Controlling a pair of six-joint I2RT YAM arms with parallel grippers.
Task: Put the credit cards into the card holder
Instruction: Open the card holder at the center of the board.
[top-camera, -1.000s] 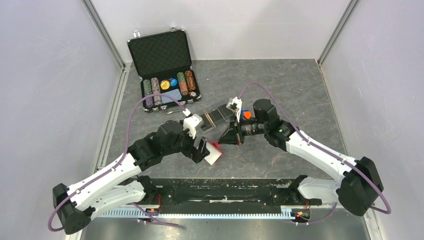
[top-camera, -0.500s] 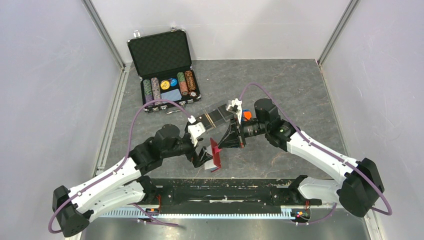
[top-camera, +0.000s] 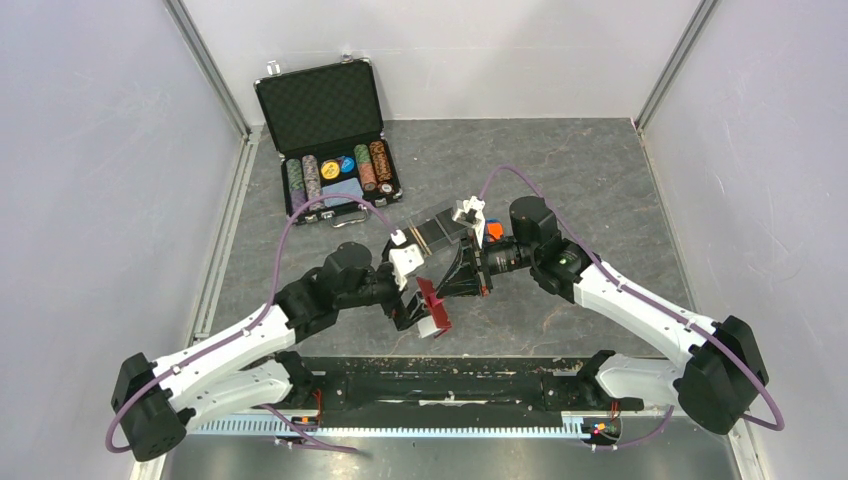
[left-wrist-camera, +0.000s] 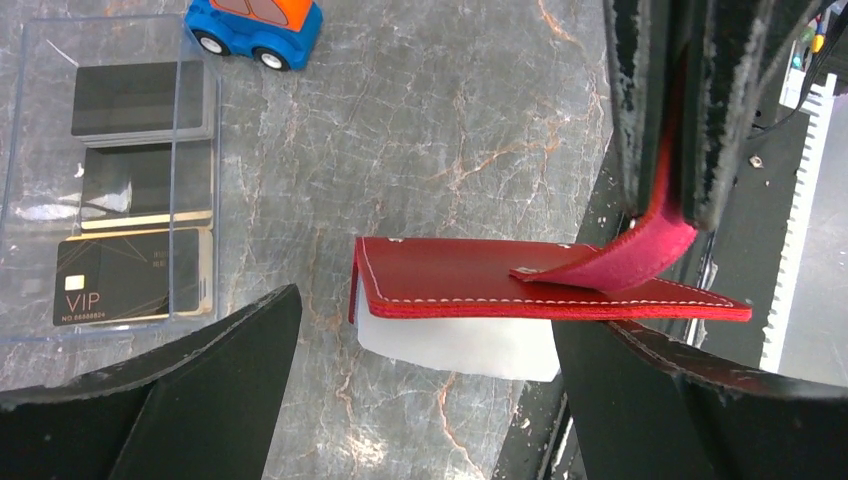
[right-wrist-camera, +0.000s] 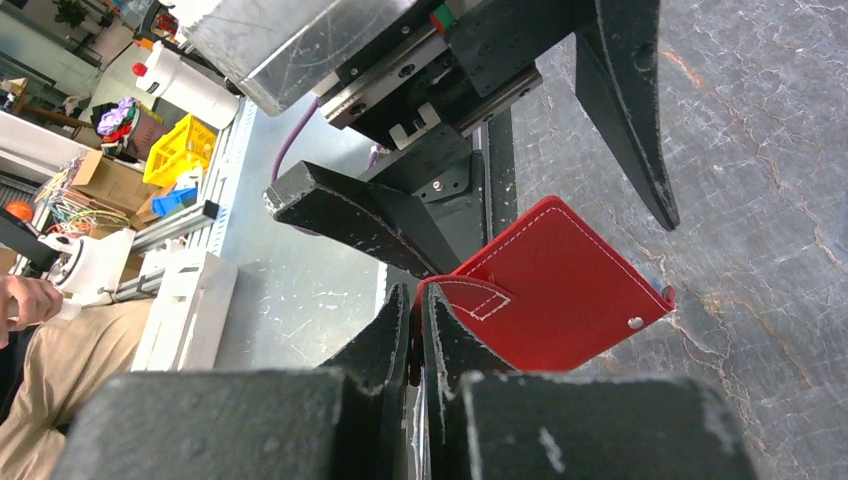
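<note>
The clear card holder (left-wrist-camera: 25, 190) lies on the table top, its three compartments holding dark, gold-edged credit cards, one marked VIP (left-wrist-camera: 125, 275). In the top view the card holder (top-camera: 432, 231) sits just beyond both grippers. My right gripper (right-wrist-camera: 418, 295) is shut on the snap tab of a small red wallet (right-wrist-camera: 560, 290) and holds it on edge above the table. A white piece (left-wrist-camera: 460, 345) sticks out under the wallet (left-wrist-camera: 500, 285). My left gripper (left-wrist-camera: 425, 330) is open, with one finger on each side of the wallet and no contact.
An open black briefcase (top-camera: 330, 130) of poker chips stands at the back left. Beside the card holder is a blue toy car (left-wrist-camera: 255, 25). The arms' black base rail (top-camera: 450, 385) runs along the near edge. Grey walls close in the left and right sides.
The right gripper has tipped the wallet up on edge by its tab. The left arm has reached further right, bringing its open fingers around the wallet.
</note>
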